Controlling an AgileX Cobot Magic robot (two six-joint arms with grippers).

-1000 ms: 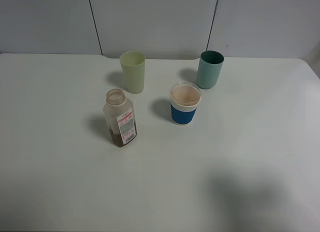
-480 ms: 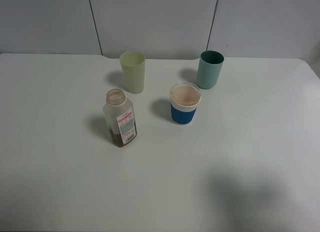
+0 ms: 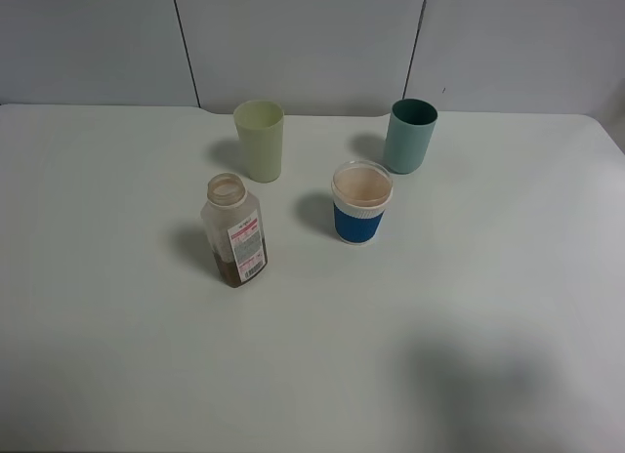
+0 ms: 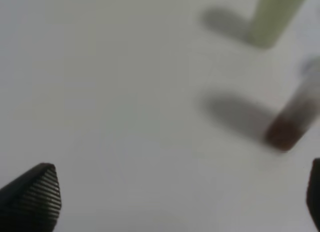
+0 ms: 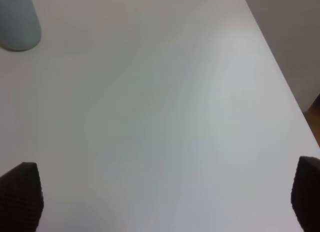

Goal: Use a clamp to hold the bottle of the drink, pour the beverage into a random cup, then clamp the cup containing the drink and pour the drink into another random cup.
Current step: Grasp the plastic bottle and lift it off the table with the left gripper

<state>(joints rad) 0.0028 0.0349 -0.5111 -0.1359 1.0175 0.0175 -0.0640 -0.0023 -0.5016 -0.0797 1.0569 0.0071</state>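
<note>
Seemingly staged for pouring, the uncapped bottle (image 3: 234,233) stands near the blue-sleeved cup (image 3: 360,204); the left gripper (image 4: 172,197) and right gripper (image 5: 162,197) gape wide, empty.

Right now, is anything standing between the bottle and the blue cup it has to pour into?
Nothing visible. Only bare table lies between the bottle and the blue cup; the yellow-green tumbler and teal cup stand farther back.

One bottle (image 3: 235,230) and three cups: yellow-green tumbler (image 3: 260,141), teal cup (image 3: 410,136), blue-sleeved cup (image 3: 360,203).
</note>
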